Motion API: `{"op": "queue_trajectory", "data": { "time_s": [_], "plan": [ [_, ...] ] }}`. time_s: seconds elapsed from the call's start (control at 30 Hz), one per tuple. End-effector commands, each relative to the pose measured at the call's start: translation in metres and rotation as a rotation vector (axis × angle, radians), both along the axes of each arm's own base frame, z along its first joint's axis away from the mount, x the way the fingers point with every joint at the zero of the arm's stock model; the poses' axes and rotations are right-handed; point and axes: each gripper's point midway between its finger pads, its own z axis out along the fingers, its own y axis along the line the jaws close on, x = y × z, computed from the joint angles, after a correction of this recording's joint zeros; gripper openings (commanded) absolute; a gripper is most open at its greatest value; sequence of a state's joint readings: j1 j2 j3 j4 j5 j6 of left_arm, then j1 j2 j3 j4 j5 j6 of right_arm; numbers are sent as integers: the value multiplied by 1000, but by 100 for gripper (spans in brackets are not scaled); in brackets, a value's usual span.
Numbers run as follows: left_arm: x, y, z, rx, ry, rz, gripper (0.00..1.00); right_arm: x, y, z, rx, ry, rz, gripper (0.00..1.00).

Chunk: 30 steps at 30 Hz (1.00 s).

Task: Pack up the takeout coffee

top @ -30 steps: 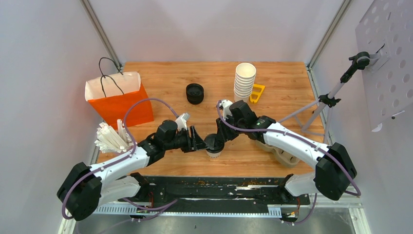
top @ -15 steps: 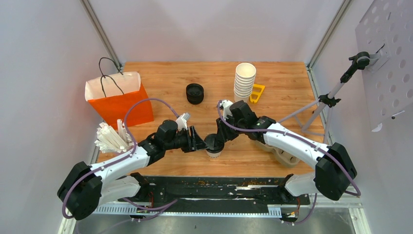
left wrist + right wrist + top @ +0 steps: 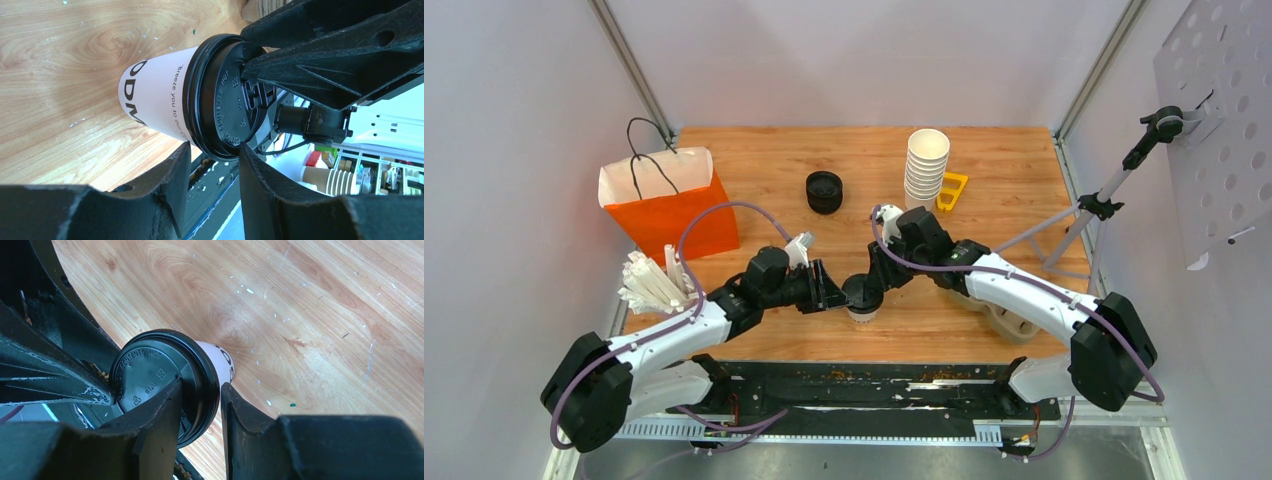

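Left tool [image 3: 214, 152] has narrowed astride the coffee cup lid [image 3: 225, 100], grip unclear; right tool [image 3: 201, 385] pinches its rim.

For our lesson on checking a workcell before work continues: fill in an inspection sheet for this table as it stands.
Surface: wooden table, scratched.
Job's things: white paper cup with black plastic lid, upright, near middle; orange paper bag, upright, at left.
Clutter: stack of black lids; stack of lidless white cups; yellow plastic piece; bundle of white sticks; moulded cardboard tray.
Hands: right hand clamped on the cup's lid rim; left hand astride that rim, grip unclear.
Cables: purple cables looped along both arms.
Surroundings: tripod stand at right.
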<state>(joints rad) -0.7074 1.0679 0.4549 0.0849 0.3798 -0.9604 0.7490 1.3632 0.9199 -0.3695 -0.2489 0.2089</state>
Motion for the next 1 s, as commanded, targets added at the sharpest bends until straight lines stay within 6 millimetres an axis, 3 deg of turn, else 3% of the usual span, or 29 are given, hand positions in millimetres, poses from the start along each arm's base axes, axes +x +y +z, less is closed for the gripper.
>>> {"op": "queue_trajectory", "data": {
  "time_s": [0.0,0.23,0.33,0.5,0.73,0.97],
  "plan": [
    [-23,37,-65,225,115,22,45,-14,-23,-39,-123,80,-17,34],
    [-28,45,-75,260,123,27,45,-14,-20,-37,-106,77,-9,34],
    [-24,33,-57,179,96,17,47,-8,-14,-28,-94,53,17,34],
    [-11,15,-19,47,34,26,62,4,-4,-5,-85,12,45,38],
    [-7,12,6,17,-17,24,69,11,-3,24,-68,-22,46,60],
    [0,21,34,69,-101,39,73,-2,-3,51,15,28,-7,82]
  ]
}}
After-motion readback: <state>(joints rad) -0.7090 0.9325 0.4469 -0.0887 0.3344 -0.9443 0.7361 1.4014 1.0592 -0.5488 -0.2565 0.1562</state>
